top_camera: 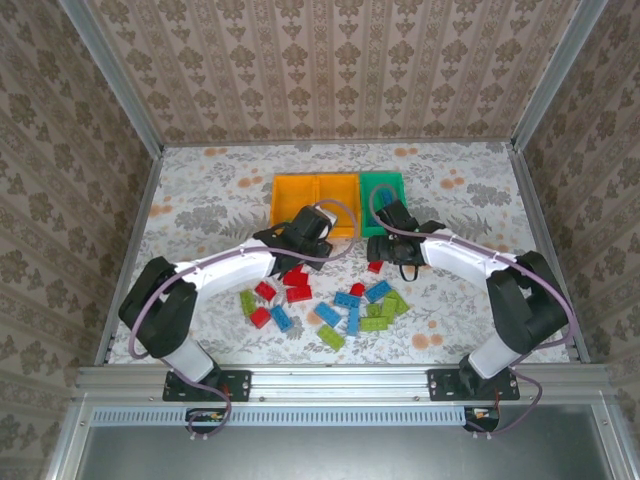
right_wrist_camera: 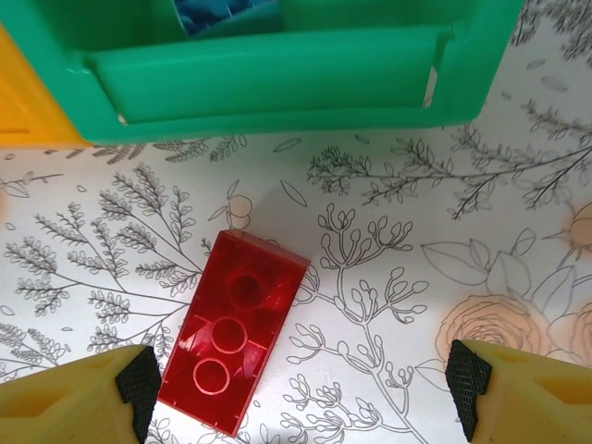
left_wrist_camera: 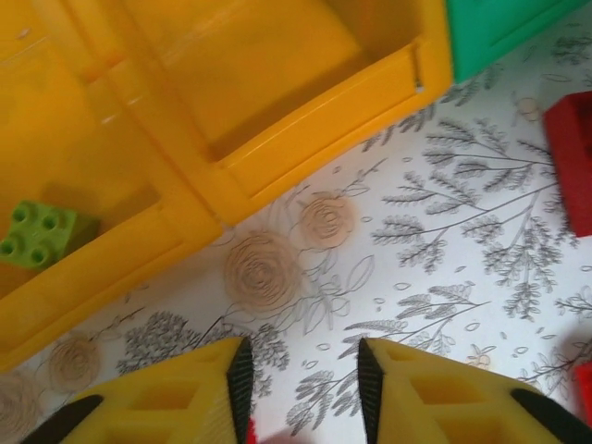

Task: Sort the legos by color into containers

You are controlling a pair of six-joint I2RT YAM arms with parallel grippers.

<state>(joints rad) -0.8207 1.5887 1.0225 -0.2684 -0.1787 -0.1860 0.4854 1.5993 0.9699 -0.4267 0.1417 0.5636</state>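
Red, blue and lime legos (top_camera: 330, 305) lie scattered on the table in front of the containers: two orange bins (top_camera: 315, 200) side by side and a green bin (top_camera: 383, 189) to their right. My left gripper (top_camera: 300, 243) hovers open just before the orange bins (left_wrist_camera: 277, 102), with bare tablecloth between its fingertips (left_wrist_camera: 303, 393) and a sliver of red at the frame's bottom edge. A lime lego (left_wrist_camera: 37, 236) lies in the left orange bin. My right gripper (right_wrist_camera: 301, 388) stands wide open around a red lego (right_wrist_camera: 236, 342) lying underside up, close to its left finger. A blue lego (right_wrist_camera: 222, 14) sits in the green bin (right_wrist_camera: 277, 79).
Another red lego (left_wrist_camera: 572, 171) lies to the right of my left gripper. The two grippers are close together in front of the bins. Patterned walls and metal rails enclose the table (top_camera: 200, 200); there is bare cloth at the left and far right.
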